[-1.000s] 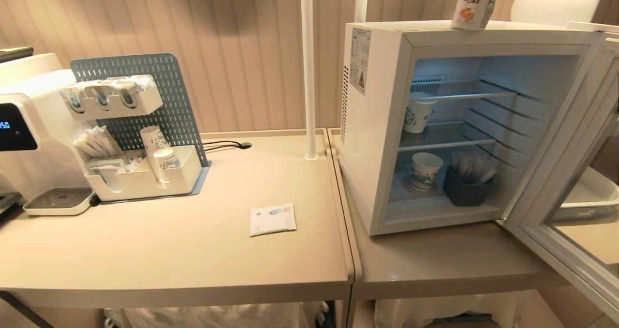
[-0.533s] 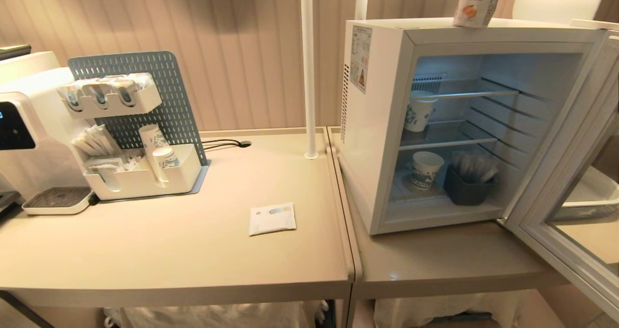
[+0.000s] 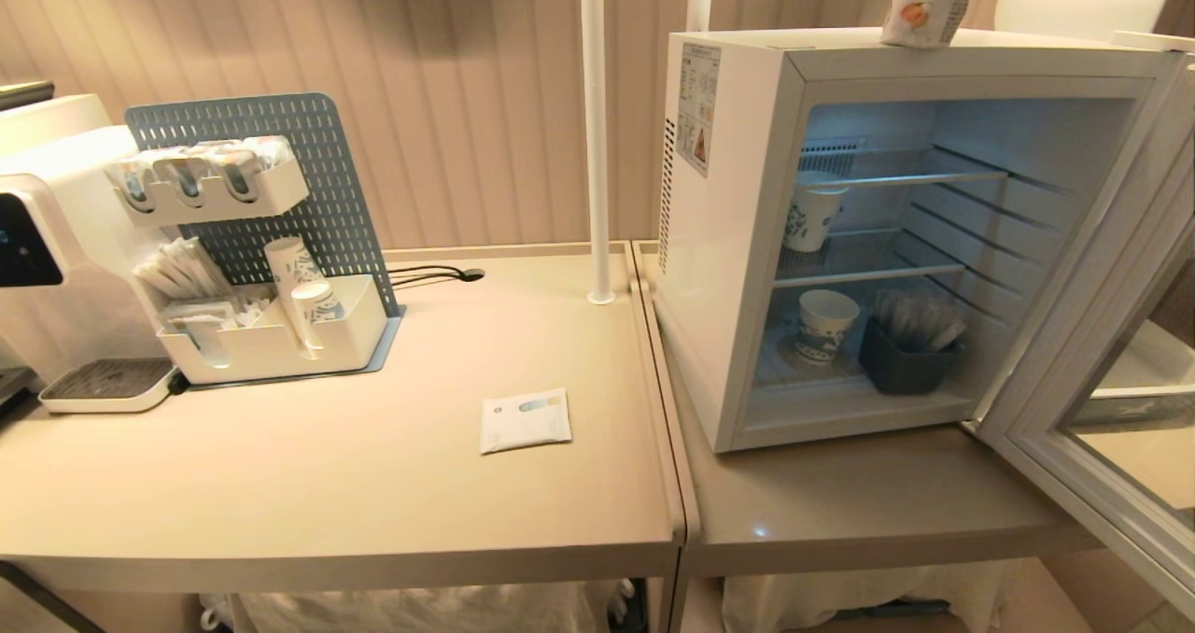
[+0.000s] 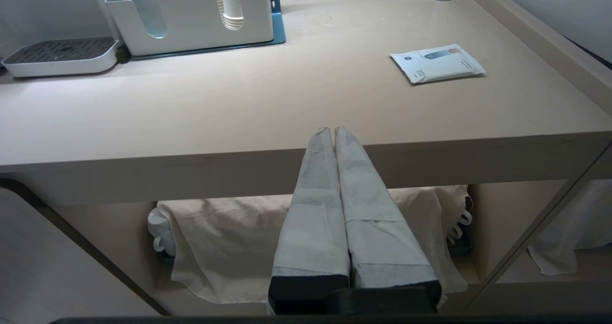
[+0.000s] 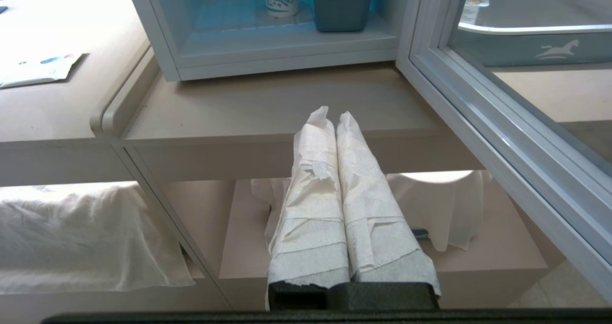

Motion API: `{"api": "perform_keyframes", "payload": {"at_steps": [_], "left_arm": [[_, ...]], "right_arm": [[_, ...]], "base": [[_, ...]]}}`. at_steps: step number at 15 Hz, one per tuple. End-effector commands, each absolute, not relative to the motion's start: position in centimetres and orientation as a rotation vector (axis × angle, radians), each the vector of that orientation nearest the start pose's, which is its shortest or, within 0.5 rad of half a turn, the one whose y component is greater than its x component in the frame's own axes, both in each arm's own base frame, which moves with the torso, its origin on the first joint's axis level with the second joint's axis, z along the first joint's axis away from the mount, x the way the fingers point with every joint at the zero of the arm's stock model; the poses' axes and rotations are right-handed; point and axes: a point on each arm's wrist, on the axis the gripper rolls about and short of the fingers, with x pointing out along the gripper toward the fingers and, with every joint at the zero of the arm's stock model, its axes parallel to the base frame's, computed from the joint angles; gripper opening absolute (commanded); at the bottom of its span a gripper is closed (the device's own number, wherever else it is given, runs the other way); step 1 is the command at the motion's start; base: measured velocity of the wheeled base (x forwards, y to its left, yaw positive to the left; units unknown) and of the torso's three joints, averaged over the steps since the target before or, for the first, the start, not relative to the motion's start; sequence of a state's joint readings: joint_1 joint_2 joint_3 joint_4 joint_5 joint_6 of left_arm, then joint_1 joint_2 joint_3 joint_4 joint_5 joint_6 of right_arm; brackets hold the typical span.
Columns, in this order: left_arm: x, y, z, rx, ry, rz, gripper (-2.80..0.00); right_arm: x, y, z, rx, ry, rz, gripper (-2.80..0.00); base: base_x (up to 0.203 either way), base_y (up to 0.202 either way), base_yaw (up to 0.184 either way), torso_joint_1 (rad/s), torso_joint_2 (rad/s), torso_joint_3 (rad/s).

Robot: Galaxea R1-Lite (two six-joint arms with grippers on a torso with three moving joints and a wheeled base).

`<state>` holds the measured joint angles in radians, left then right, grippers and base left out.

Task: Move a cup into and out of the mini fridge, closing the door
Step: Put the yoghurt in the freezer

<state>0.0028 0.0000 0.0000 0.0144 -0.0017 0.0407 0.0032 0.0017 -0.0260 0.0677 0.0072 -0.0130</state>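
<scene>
The white mini fridge (image 3: 724, 241) stands on the right table with its door (image 3: 1083, 400) swung wide open to the right. The cup (image 3: 929, 3), a white tub with an orange fruit picture, stands on the fridge's roof near the front edge. Neither arm shows in the head view. My left gripper (image 4: 333, 129) is shut and empty, low in front of the left table's edge. My right gripper (image 5: 333, 113) is shut and empty too, in front of the right table's edge, below the fridge (image 5: 267, 61) and beside the open door (image 5: 502, 123).
Inside the fridge stand two patterned paper cups (image 3: 823, 325) and a dark holder of sticks (image 3: 907, 358). On the left table lie a white sachet (image 3: 525, 420), a pegboard organiser (image 3: 271, 334) and a water dispenser (image 3: 37, 241). A white pole (image 3: 596, 129) rises between the tables.
The whole head view has slid up a little, so the camera has tilted down slightly. Nothing on the tables has moved.
</scene>
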Motion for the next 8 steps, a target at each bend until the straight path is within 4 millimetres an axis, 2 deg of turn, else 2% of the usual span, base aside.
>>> {"api": "perform_keyframes", "payload": {"at_steps": [1,5,6,8], "left_arm": [[-2.3,0.0,7.4,0.039,0.017,0.002,-2.80],[-2.3,0.0,7.4,0.034,0.016,0.003,-2.80],[-2.3,0.0,7.4,0.035,0.017,0.003,-2.80],[-2.3,0.0,7.4,0.034,0.015,0.001,-2.80]], "right_arm": [[-2.5,0.0,7.6,-0.014,0.044,0.012,-2.80],[-2.5,0.0,7.7,-0.020,0.032,0.013,-2.80],[-2.8,0.0,8.7,-0.016,0.003,0.016,-2.80],[-3.9,0.0,13.1,-0.012,-0.069,0.029,-2.80]], "base": [[0.000,0.000,0.000,0.000,0.00,0.000],[0.000,0.000,0.000,0.000,0.00,0.000],[0.000,0.000,0.000,0.000,0.00,0.000],[0.000,0.000,0.000,0.000,0.00,0.000]]}}
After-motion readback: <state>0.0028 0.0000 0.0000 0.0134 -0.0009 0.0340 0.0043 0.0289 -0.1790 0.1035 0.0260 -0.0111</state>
